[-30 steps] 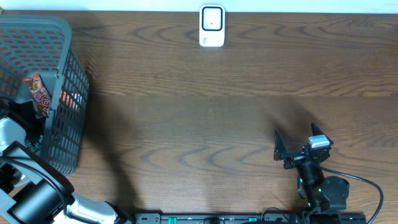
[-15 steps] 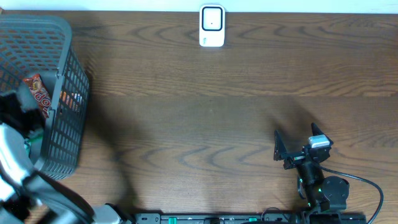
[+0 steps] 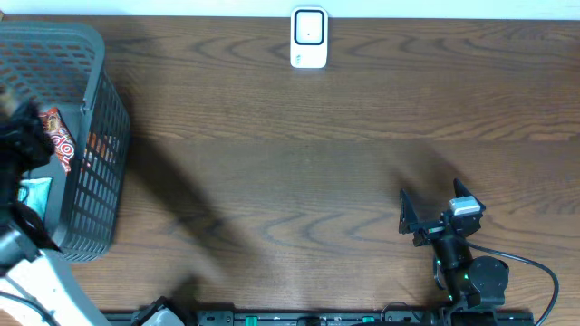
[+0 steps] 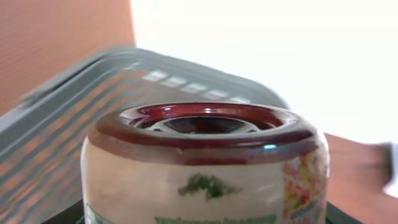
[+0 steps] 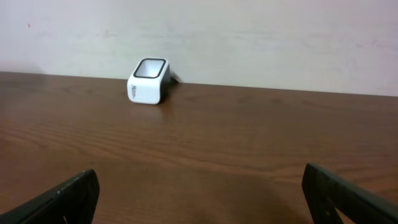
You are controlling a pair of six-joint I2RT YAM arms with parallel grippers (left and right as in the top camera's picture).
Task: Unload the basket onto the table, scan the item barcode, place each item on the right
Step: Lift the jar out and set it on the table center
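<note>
Wooden counter point(image 3: 299, 163): left gripper point(image 3: 23, 136) clamping red-lidded jar point(image 4: 205, 162), rising from basket point(image 3: 100, 118) below since last look; scanner point(image 3: 309, 37) waiting far off; right gripper point(image 5: 199, 183) gaping, idling

I find the overhead camera looking straight down on the whole table point(image 3: 299, 163). The right wrist view sits low, facing across to the distant scanner point(image 5: 148, 81), shared with overhead. The left wrist view sits tight against a jar point(image 4: 202, 168), basket point(image 4: 81, 93) behind.
</note>
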